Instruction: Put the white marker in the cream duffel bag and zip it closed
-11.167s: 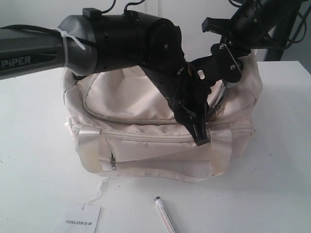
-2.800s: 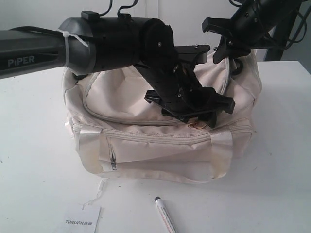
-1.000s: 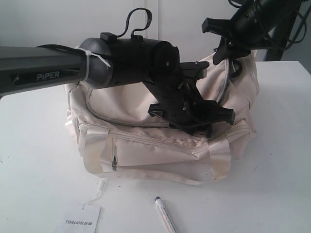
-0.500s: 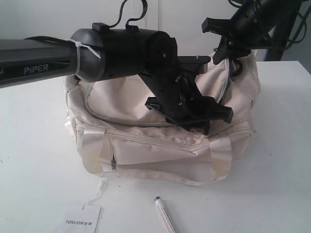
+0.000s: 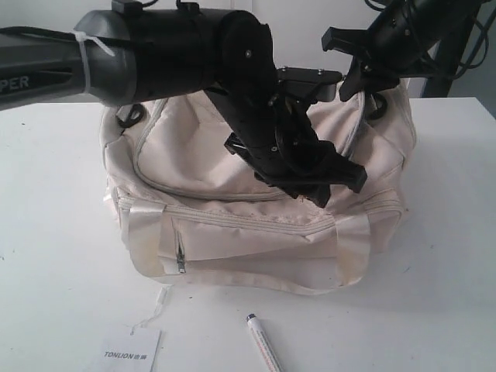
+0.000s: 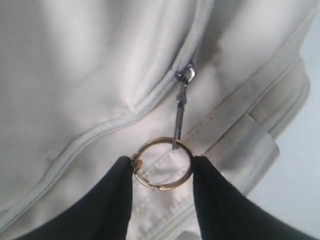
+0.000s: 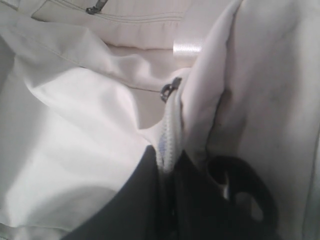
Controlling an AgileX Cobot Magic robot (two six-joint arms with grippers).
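Cream duffel bag [image 5: 194, 151] sits centred on the desk [image 5: 54, 256], seemingly zipped. White marker [image 5: 262, 345] lies loose by the front edge. Left gripper [image 6: 162, 165] is closed on the gold pull ring [image 6: 161, 187]; right gripper [image 7: 166, 160] pinches the zipper tape [image 7: 167, 130]. Likely unzipping: next, draw the ring along its curved track.

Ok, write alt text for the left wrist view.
The left gripper pinches a gold ring between its two black fingers. The ring hangs from a slim metal zipper pull on the cream duffel bag. The zipper curves across the fabric, and a shiny strap runs along the bag's edge.
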